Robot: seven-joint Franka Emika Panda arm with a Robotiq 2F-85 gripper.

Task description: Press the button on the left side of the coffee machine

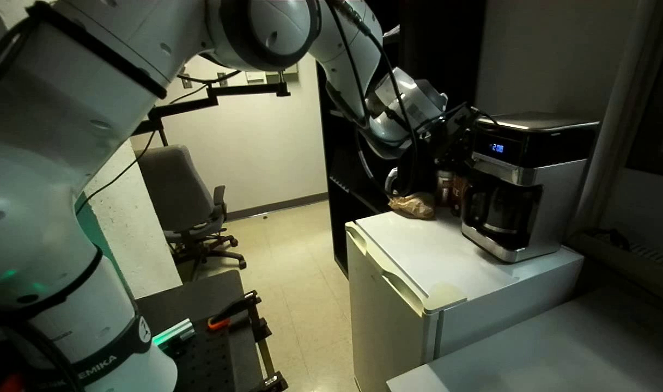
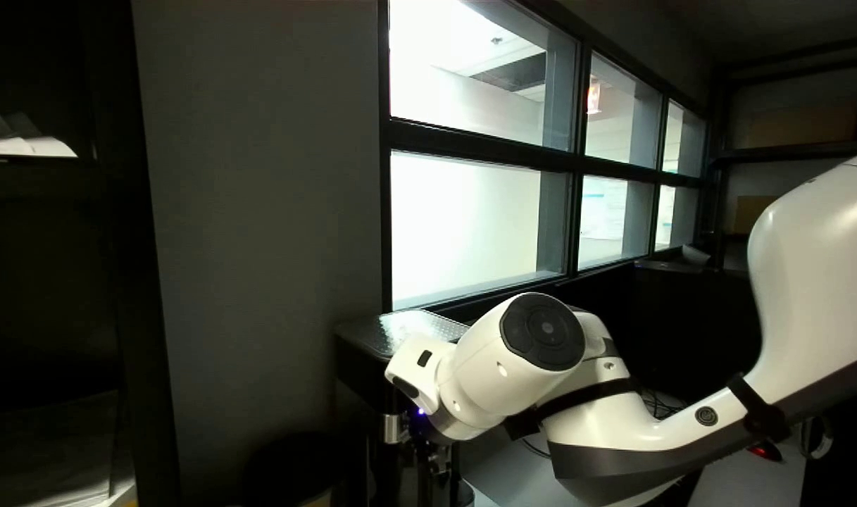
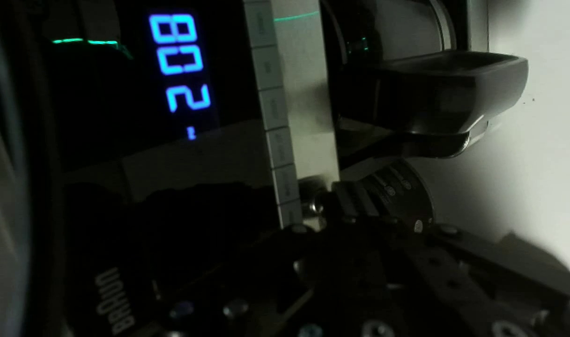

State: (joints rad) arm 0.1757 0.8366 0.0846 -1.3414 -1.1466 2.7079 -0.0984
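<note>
The coffee machine [image 1: 563, 204] is silver and black and stands on a white cabinet. Its top [image 2: 414, 327] shows in an exterior view beside my wrist. In the wrist view its blue-lit display [image 3: 181, 61] appears sideways, with a column of grey buttons [image 3: 274, 107] beside a silver strip. My gripper [image 3: 350, 201] has its fingertips together and empty, close to the end of the button row at the machine's left side. The end button [image 3: 290, 214] is partly covered by the gripper. Contact cannot be told. In an exterior view the gripper [image 1: 462, 147] is dark beside the machine's front left edge.
The carafe handle [image 3: 453, 93] juts out below the button strip. A dark round container [image 3: 402, 192] stands behind the fingertips. A crumpled brown bag [image 1: 413, 205] and a can [image 1: 444, 185] stand left of the machine on the white cabinet [image 1: 402, 245]. A wall is behind.
</note>
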